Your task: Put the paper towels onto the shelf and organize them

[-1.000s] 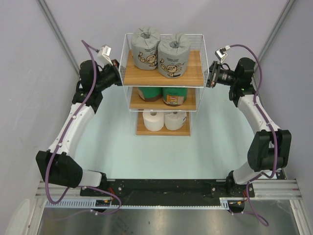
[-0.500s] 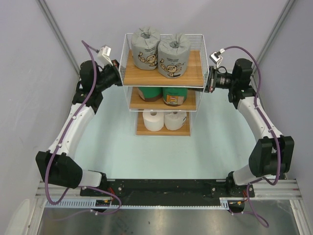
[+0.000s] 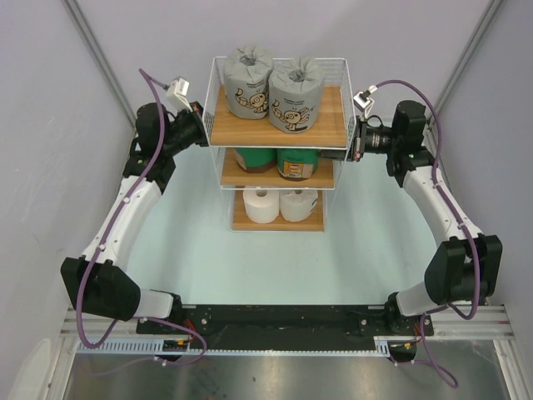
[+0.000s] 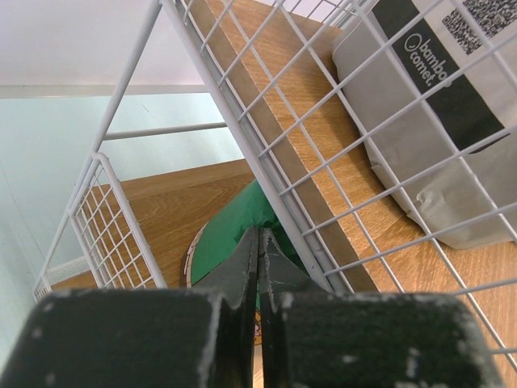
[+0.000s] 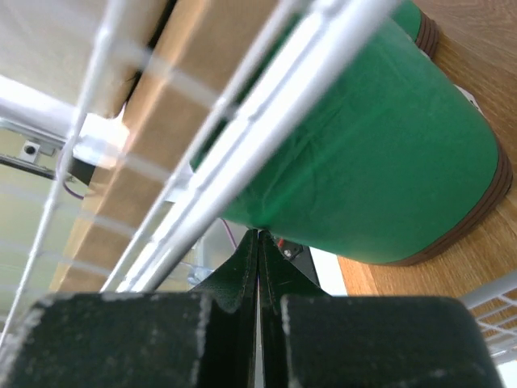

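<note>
The shelf (image 3: 333,129) stands at the table's far middle. Two grey cartoon rolls (image 3: 248,82) (image 3: 294,92) stand on its top board, two dark green rolls (image 3: 254,157) (image 3: 296,162) on the middle board, two white rolls (image 3: 261,205) (image 3: 297,203) on the bottom board. My left gripper (image 3: 202,132) is shut and empty against the shelf's left side; its wrist view shows a green roll (image 4: 222,236) and a grey roll (image 4: 440,105) behind the wire. My right gripper (image 3: 353,142) is shut and empty at the shelf's right side, close to a green roll (image 5: 380,162).
Grey walls close in on the left, right and back. The pale green table (image 3: 250,267) stretches from the shelf to the arm bases. A metal rail (image 3: 275,321) runs along the near edge.
My right gripper has moved left, up to the shelf's right side, and its wrist has turned. The left arm and the rolls have not moved.
</note>
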Robot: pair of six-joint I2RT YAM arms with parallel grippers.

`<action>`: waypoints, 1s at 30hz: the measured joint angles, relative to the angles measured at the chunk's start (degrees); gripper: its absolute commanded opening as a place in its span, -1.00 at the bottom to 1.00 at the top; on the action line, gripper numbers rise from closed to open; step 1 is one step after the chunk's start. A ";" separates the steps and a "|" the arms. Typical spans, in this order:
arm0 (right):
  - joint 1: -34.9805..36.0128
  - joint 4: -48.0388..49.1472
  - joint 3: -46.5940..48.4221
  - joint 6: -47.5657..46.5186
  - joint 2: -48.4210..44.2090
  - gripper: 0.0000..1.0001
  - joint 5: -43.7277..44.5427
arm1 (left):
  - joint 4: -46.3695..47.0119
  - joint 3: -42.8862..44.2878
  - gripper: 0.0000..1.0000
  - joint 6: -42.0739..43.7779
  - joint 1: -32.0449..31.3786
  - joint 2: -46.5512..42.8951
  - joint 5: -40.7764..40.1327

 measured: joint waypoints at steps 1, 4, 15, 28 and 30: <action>0.09 0.37 0.00 0.46 0.22 -1.00 0.07 | -0.02 0.00 -1.00 0.00 0.00 0.00 0.00; 0.22 2.64 0.00 2.95 1.01 -1.00 0.61 | -0.04 0.00 -0.99 0.00 -0.07 0.00 -0.17; 0.52 10.16 0.13 11.10 3.48 -1.00 4.11 | -0.22 -0.20 -0.99 0.07 -0.37 -0.20 -0.96; -0.35 15.45 0.22 16.09 5.22 -1.00 7.43 | 0.26 -2.56 -0.99 0.42 -1.92 -2.40 -3.65; -0.81 15.43 0.22 16.06 5.25 -1.00 7.78 | 0.59 -2.89 -1.00 0.42 -2.29 -2.58 -3.89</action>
